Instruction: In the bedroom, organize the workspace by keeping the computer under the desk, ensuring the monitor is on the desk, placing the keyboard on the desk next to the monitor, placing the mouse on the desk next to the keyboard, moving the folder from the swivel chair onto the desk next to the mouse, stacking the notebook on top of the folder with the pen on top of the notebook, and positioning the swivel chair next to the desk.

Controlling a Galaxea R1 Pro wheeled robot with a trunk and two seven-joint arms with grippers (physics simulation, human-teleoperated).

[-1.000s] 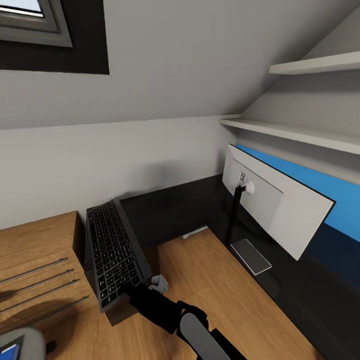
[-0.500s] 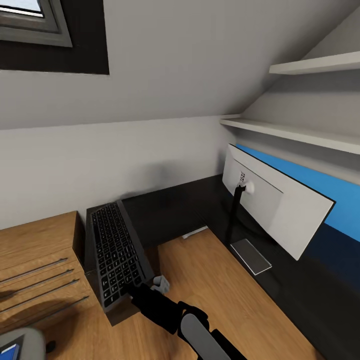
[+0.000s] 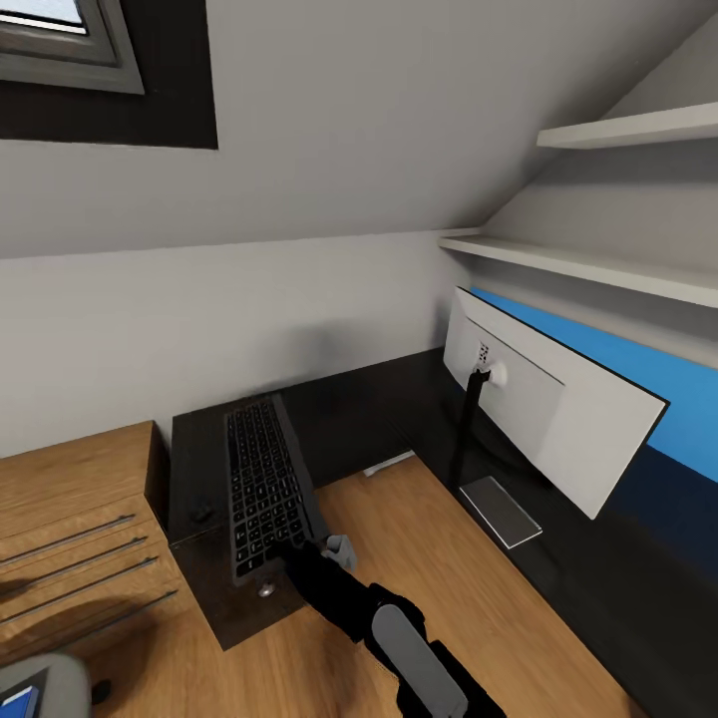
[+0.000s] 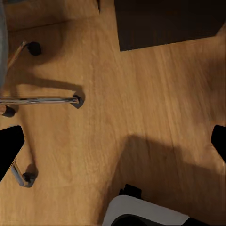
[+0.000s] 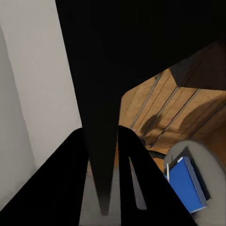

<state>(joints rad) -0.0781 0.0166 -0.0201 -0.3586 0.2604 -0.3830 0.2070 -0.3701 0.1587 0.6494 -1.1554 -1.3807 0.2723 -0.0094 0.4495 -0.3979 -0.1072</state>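
Fingers of right gripper clamp near end of keyboard, tilted over desk corner. Left gripper fingertips spread, mostly cut off. Folder on swivel chair, partly hidden.

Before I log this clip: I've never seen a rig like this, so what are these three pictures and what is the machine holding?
It is a simulated two-armed wheeled robot. The large picture is from its head camera, looking down at a black desk in a corner. The other two come from cameras near each gripper.

The right gripper grips the near end of a keyboard, which lies over the desk's end. The right wrist view looks along the keyboard's thin edge between the fingers, with a blue folder on the grey swivel chair below.

A monitor stands on the desk, its pale back towards us.

The left wrist view shows wood floor and the chair's chrome legs.
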